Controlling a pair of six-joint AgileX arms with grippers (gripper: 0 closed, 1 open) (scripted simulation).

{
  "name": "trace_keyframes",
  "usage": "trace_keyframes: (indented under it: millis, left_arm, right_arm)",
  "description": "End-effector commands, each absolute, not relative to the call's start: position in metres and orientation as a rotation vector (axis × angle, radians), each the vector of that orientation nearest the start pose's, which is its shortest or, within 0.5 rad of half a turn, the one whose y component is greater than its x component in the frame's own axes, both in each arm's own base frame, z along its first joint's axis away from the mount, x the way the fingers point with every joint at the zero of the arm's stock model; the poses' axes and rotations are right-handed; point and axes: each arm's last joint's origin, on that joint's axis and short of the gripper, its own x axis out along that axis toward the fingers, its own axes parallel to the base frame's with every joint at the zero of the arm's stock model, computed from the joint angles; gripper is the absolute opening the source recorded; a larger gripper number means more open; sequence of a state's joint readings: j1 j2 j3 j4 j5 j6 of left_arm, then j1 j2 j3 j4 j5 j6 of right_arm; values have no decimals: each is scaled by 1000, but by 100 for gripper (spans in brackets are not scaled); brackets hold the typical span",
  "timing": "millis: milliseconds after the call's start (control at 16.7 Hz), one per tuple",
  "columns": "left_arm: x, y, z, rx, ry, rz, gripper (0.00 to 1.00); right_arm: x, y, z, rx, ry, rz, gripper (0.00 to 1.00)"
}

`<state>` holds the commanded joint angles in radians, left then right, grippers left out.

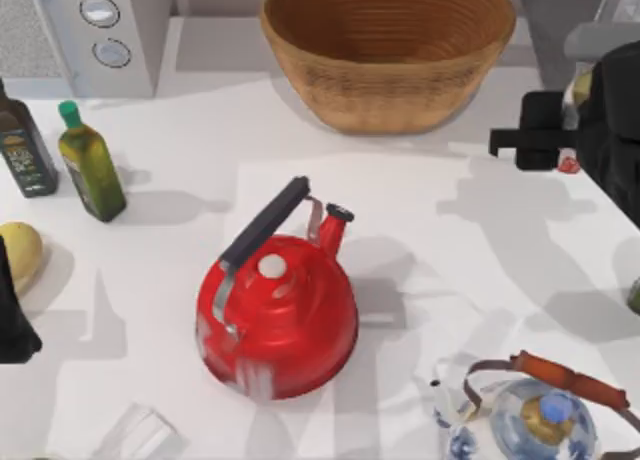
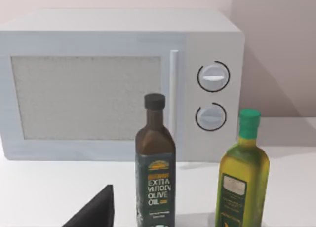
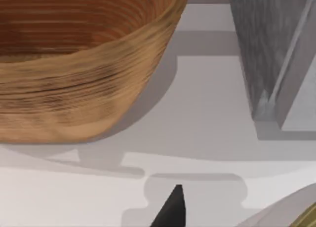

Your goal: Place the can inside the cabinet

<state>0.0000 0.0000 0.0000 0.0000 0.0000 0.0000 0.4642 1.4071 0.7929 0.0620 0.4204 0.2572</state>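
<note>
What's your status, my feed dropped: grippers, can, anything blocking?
Left gripper parked, table's left edge. Right gripper at right edge, can at it, near cabinet. Wicker basket left of cabinet; red kettle mid-table, likely off the route.

You have a white counter [image 1: 480, 230]: red kettle [image 1: 277, 315] at centre, wicker basket [image 1: 388, 50] upper middle, two oil bottles [image 1: 90, 165] and the microwave [image 1: 115, 35] upper left, a blue-white teapot [image 1: 535, 420] lower right
</note>
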Motion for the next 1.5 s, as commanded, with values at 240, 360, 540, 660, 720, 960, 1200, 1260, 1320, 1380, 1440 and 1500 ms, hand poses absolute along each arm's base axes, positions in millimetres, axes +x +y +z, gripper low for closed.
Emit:
trace_keyframes:
  millis: [240,360,540,660,720,960,1200,1260,1320,1380,1440,1500]
  left_arm:
    - [106,-1,160,0,0,0,100]
    - [106,-1,160,0,0,0,100]
    - [106,-1,160,0,0,0,100]
    - [106,-1,160,0,0,0,100]
    - [106,-1,160,0,0,0,100]
    - [106,-1,160,0,0,0,100]
    - [106,-1,160,0,0,0,100]
    - [106,-1,160,0,0,0,100]
    - [106,-1,160,0,0,0,100]
    - [106,-1,160,0,0,0,100]
    - [106,-1,160,0,0,0,100]
    - [106,-1,160,0,0,0,100]
  right_arm:
    - [258,102,219,8,489,-22,0]
    - [241,84,223,18,462,-22,0]
    - [205,56,230,43,375,-11,0]
    - [175,37,233,60,280,-1,0]
    - [160,29,231,64,227,2,0]
    - [118,9,205,50,58,5,0]
    - [107,1,171,12,3,1,0]
    - [106,0,165,5,1,0,0]
    - [106,-1,161,1,1,0,0]
    - [106,-1,160,0,0,0,0]
    - [106,-1,160,0,0,0,0]
    - [106,-1,160,0,0,0,0]
